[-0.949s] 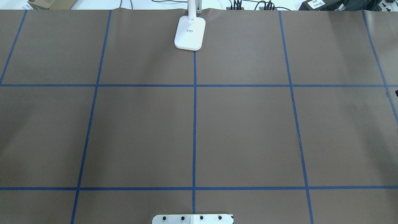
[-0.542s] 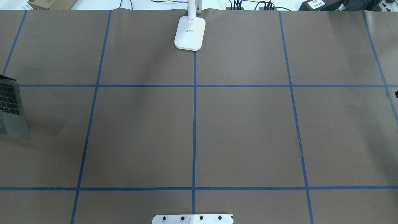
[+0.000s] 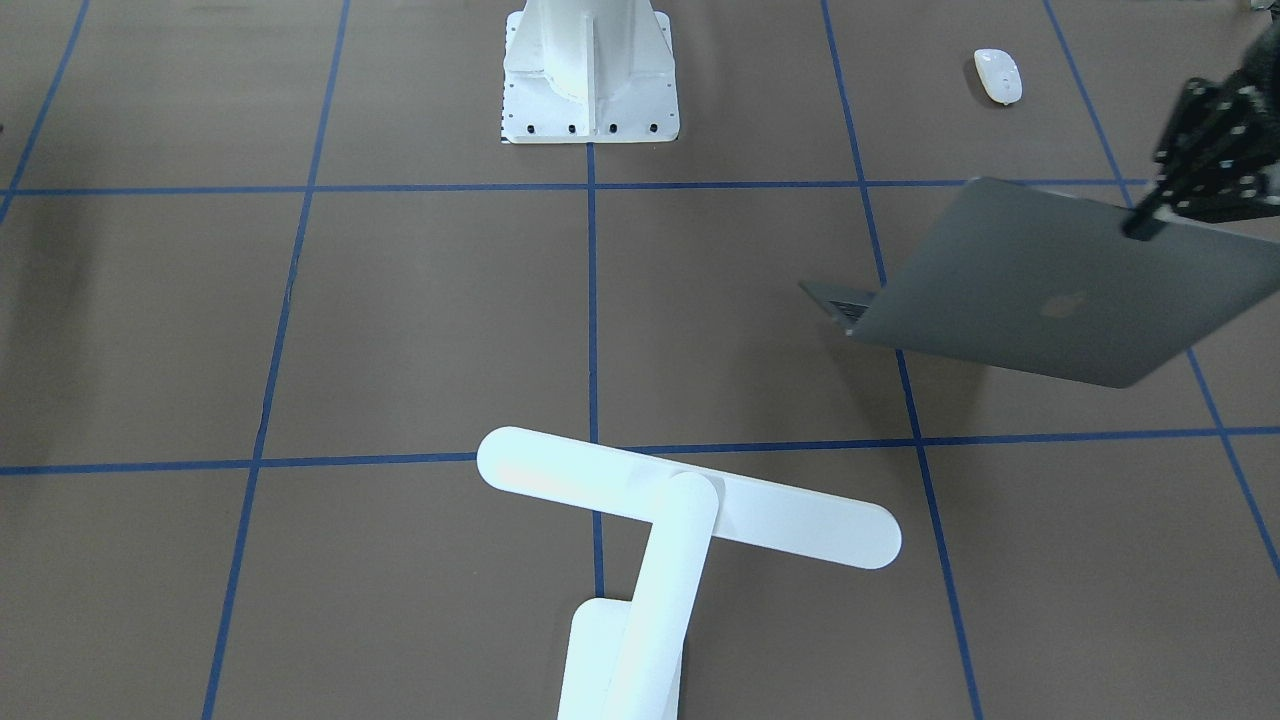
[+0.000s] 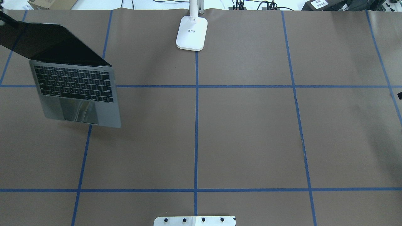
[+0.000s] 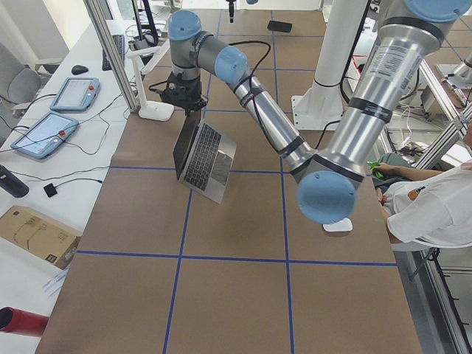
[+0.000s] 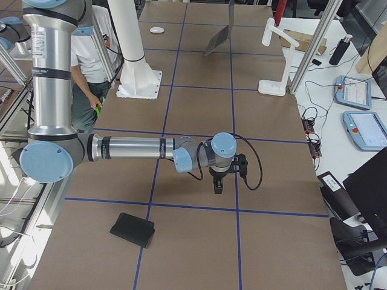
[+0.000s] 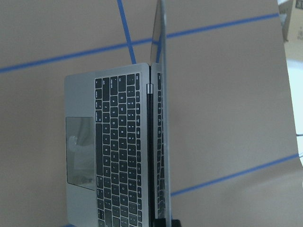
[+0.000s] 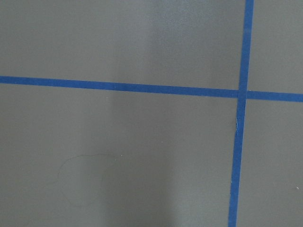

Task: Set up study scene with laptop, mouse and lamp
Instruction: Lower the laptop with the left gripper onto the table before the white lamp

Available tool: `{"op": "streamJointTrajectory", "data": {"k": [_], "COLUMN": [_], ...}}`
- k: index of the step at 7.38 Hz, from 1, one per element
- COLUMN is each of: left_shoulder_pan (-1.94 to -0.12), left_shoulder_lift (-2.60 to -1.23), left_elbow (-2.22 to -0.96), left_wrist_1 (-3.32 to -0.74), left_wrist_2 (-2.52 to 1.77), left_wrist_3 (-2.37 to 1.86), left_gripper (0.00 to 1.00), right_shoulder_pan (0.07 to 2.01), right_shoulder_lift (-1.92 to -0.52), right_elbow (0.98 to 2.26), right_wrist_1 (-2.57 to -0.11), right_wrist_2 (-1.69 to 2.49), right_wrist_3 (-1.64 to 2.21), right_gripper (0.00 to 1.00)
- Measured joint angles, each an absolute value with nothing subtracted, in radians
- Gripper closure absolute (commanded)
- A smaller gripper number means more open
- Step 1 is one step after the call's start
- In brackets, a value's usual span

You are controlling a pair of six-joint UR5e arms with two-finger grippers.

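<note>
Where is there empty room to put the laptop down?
The middle squares between the lamp and the pedestal are bare. It's crowded on the robot's left: the left gripper holds the laptop there, with the mouse nearby.

Landmark: pedestal. The lamp is set straight ahead of it, at the far edge of the table. The mouse is placed to its left, about level with it. The laptop is found left and forward of it, beyond the mouse, its lid edge gripped by the left gripper. The pad is laid well to its right, about level.
</note>
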State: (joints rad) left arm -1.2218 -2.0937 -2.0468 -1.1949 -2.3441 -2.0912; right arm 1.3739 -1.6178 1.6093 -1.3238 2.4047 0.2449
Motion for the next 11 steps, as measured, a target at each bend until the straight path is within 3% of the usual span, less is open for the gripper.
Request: {"op": "streamJointTrajectory", "data": {"k": [2, 5, 8, 11], "left_shoulder_pan": [-1.008, -0.87, -0.841, -0.838], "left_shoulder_lift": [-2.242, -2.445, -2.474, -2.485], "left_elbow": [-2.02, -1.804, -1.604, -1.541], "left_wrist_1": [-1.198, -1.283, -1.476, -1.523], "left_wrist_2": [-2.213, -2.104, -2.047, -2.027], "left_wrist_3": [-2.346, -2.541, -2.561, -2.554], "left_gripper": [1.0, 1.0, 1.0, 1.0], "right_shoulder_pan": [1.374, 1.374, 1.374, 1.374], "right_shoulder_lift": [-1.61, -1.611, -1.613, -1.609], "right_elbow": [1.6, 1.594, 1.588, 1.583], "right_wrist_1": [-1.324, -1.324, -1.324, -1.324], "right_wrist_2": [2.405, 2.405, 2.405, 2.405], "right_wrist_3": [0.246, 0.246, 0.244, 0.244], "right_gripper": [0.01, 0.01, 0.01, 0.01]}}
